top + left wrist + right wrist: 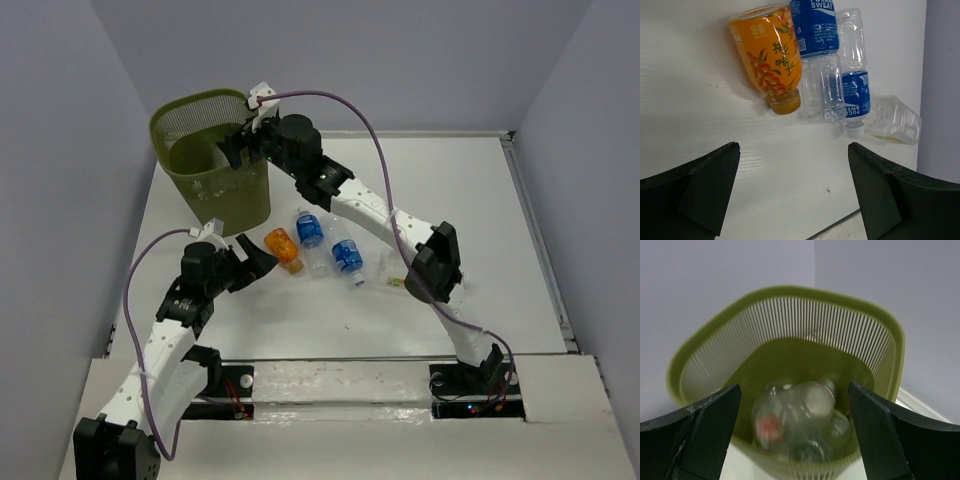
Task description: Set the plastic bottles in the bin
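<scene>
Hovering over the bin (205, 190), the right fingers (890, 440) stand wide apart and hold nothing; several clear bottles (795, 410) lie inside the bin, one showing a red cap. The left fingers (705, 190), also spread wide and empty, hang above the surface (480, 220) near four bottles lying there: an orange bottle (767, 50), two blue-labelled bottles (815, 25) side by side against it, and a clear squarish bottle (892, 120) beyond them.

soft, even light fills all three views. the white desk (300, 320) is bright, shadows on it faint. in the right wrist view the bottles (805, 410) inside the bin (890, 340) blur; the left wrist view is sharp, its fingers (695, 195) dark.
</scene>
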